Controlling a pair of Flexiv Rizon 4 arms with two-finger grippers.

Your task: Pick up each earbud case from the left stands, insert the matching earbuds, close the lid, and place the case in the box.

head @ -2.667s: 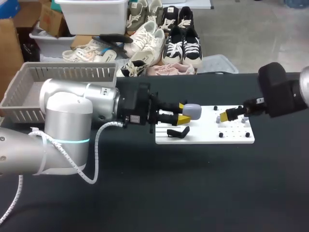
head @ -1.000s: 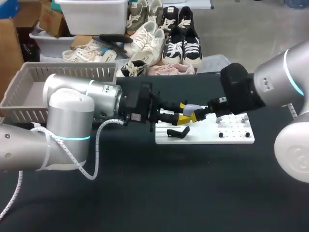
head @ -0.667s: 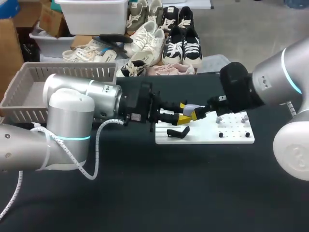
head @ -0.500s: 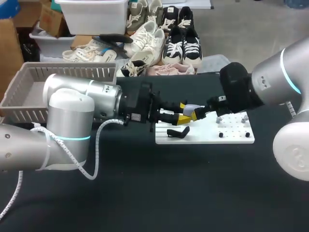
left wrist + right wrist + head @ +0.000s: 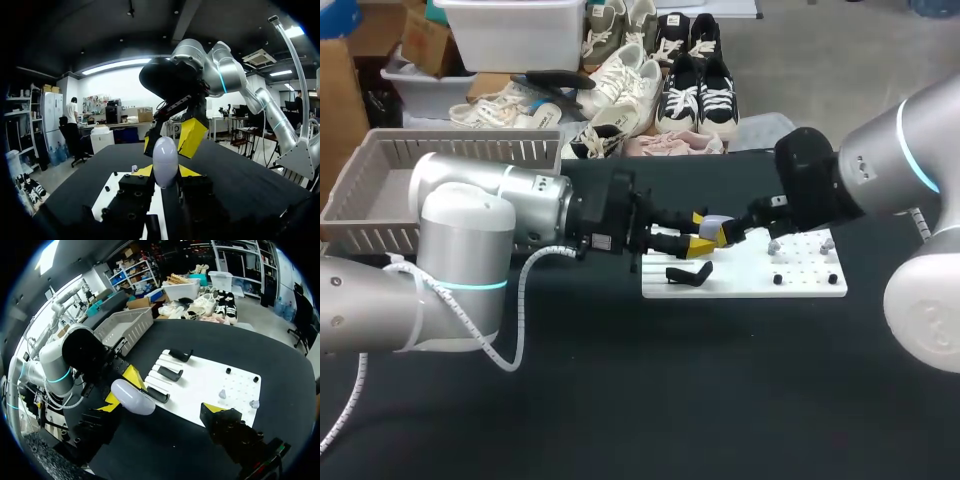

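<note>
A lavender earbud case (image 5: 717, 226) hangs just above the white board (image 5: 750, 285), with my left gripper (image 5: 702, 233) shut on it. In the left wrist view the case (image 5: 165, 161) stands upright between the yellow tips of the left gripper (image 5: 165, 173), lid closed. My right gripper (image 5: 732, 235) is at the case's far end, open, one yellow finger (image 5: 191, 137) on each side. In the right wrist view the case (image 5: 132, 396) sits close to one finger of the wide right gripper (image 5: 162, 406). Two small earbuds (image 5: 222, 393) (image 5: 255, 403) rest on the board's right part.
Black stands (image 5: 170, 373) line the board's left half, one lying near its front edge (image 5: 688, 273). Small black pegs (image 5: 778, 279) stud the right half. A grey slatted basket (image 5: 450, 180) stands at the table's far left.
My right arm swung in from the board's right end to the case held by the left gripper, then edged slightly closer. The left arm and case stayed put.
</note>
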